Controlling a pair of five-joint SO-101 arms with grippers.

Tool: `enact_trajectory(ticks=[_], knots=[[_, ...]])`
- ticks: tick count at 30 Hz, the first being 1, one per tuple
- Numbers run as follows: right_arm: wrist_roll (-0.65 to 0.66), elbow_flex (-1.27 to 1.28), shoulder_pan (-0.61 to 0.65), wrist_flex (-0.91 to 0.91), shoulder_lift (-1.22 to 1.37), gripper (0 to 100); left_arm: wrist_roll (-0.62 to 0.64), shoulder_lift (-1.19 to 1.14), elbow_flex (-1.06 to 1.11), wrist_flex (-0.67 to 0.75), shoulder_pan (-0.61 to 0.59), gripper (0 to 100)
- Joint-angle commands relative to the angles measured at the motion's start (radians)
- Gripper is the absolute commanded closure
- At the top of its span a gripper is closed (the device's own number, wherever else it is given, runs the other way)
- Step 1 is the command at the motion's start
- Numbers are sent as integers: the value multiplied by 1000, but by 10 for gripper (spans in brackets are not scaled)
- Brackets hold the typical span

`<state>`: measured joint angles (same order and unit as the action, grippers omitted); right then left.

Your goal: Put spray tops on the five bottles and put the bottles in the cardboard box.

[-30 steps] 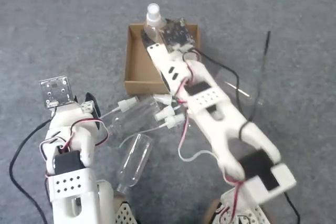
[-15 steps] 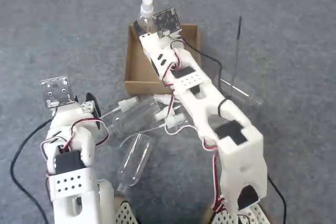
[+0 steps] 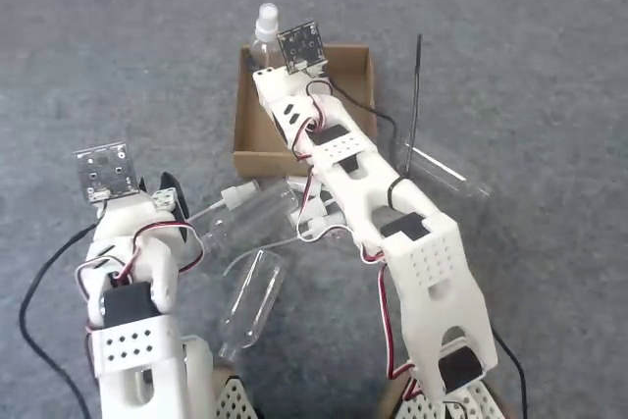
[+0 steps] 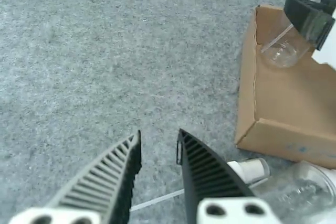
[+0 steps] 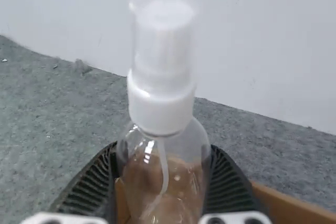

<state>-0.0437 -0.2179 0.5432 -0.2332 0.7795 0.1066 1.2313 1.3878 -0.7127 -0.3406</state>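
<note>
My right gripper [image 3: 265, 54] is shut on a clear bottle [image 3: 263, 30] with a white spray top. It holds the bottle upright over the far left corner of the cardboard box [image 3: 253, 156]. The right wrist view has the bottle [image 5: 163, 124] between the black fingers [image 5: 94, 182] of my right gripper [image 5: 163, 174]. My left gripper [image 4: 158, 139] hangs low over the grey carpet to the left of the box [image 4: 278, 140], open a little with nothing in it. From there the held bottle's base [image 4: 285, 52] hangs over the box's inside.
A capped bottle [image 3: 250, 213] lies in front of the box, with loose spray tops [image 3: 316, 208] beside it. A bare bottle [image 3: 250, 296] lies nearer the arm bases and another [image 3: 442, 169] to the right of the box. Open carpet lies to the left.
My right arm has swung left and farther out, carrying the bottle from the box's far middle to its far left corner. The left arm has not moved.
</note>
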Motion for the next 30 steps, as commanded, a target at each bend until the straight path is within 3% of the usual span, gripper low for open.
enact_trajectory(ticks=[1, 19, 25, 30], knots=[[-8, -74, 13, -22, -42, 976, -3, 9, -16, 26, 0, 896], [-6, -77, 45, 13, -31, 969, -2, 9, -18, 25, -6, 891], [-9, -86, 48, 85, -15, 830, -2, 9, -18, 25, -6, 891], [-8, -110, 62, 116, 5, 812, -2, 9, -18, 25, -6, 891]])
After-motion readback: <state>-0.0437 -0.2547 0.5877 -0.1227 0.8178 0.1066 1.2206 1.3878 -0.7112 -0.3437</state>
